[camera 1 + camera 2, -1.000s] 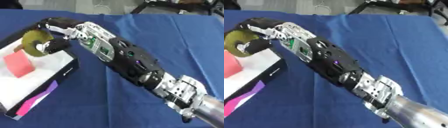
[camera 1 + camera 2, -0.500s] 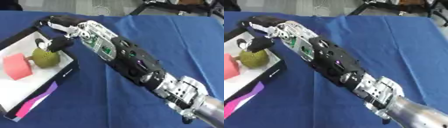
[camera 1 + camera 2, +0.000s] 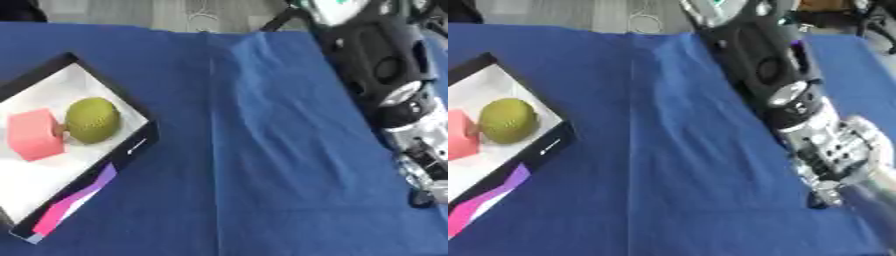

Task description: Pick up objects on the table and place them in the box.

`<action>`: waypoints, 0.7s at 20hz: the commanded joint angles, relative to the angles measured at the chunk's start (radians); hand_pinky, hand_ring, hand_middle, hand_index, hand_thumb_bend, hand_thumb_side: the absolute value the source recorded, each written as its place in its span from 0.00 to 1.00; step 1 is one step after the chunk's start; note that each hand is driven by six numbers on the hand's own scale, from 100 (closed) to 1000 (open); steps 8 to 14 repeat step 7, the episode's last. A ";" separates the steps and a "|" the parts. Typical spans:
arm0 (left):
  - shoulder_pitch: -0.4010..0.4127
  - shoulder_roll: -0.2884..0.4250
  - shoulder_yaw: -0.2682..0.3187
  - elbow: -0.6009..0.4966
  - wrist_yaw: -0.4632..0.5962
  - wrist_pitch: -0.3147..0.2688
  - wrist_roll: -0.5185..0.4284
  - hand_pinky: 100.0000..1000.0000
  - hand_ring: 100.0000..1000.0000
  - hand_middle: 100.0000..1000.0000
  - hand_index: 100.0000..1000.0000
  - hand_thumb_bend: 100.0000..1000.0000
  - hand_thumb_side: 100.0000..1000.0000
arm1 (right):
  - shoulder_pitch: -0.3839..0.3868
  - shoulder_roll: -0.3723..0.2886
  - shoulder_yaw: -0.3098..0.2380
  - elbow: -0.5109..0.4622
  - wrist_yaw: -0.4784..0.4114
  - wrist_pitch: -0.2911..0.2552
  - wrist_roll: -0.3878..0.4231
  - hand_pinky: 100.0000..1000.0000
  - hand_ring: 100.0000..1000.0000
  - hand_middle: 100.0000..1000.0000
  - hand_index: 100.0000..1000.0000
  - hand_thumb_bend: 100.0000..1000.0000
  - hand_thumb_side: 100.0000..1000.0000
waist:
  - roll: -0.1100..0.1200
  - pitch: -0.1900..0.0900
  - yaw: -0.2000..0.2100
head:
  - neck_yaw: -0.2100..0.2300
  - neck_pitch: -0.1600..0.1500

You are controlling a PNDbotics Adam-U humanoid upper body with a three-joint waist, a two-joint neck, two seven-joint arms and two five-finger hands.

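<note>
An olive-green round object point(image 3: 92, 119) lies inside the white-floored box point(image 3: 52, 172) at the left, touching a pink block point(image 3: 35, 134) beside it. My right arm point(image 3: 789, 85) runs up the right side and out of the top edge; its hand is out of view. My left hand shows in neither view.
The box has a black rim point(image 3: 131, 145) and a purple and pink flap point(image 3: 74, 205) at its near corner. A blue cloth point(image 3: 254, 165) covers the table, with a fold line down its middle. Grey floor shows past the far edge.
My right hand let go of the green object, which now lies in the box next to the pink block. The arm has pulled back up and right, away from the box.
</note>
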 commanded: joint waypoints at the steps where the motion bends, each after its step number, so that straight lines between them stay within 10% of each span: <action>1: -0.003 0.048 0.010 -0.034 -0.008 0.003 0.000 0.78 0.74 0.63 0.83 0.66 0.56 | 0.023 -0.168 -0.089 -0.052 -0.166 -0.005 -0.091 0.89 0.85 0.82 0.92 0.00 0.43 | 0.007 -0.027 -0.009 | 0.033 -0.011; 7: -0.016 0.059 0.003 -0.084 -0.025 0.005 -0.005 0.79 0.74 0.64 0.83 0.67 0.56 | 0.239 -0.393 -0.208 -0.127 -0.322 -0.036 -0.259 0.88 0.81 0.79 0.89 0.00 0.41 | 0.021 -0.016 -0.041 | 0.087 -0.024; 14: -0.016 0.059 0.003 -0.084 -0.025 0.005 -0.005 0.79 0.74 0.64 0.83 0.67 0.56 | 0.239 -0.393 -0.208 -0.127 -0.322 -0.036 -0.259 0.88 0.81 0.79 0.89 0.00 0.41 | 0.021 -0.016 -0.041 | 0.087 -0.024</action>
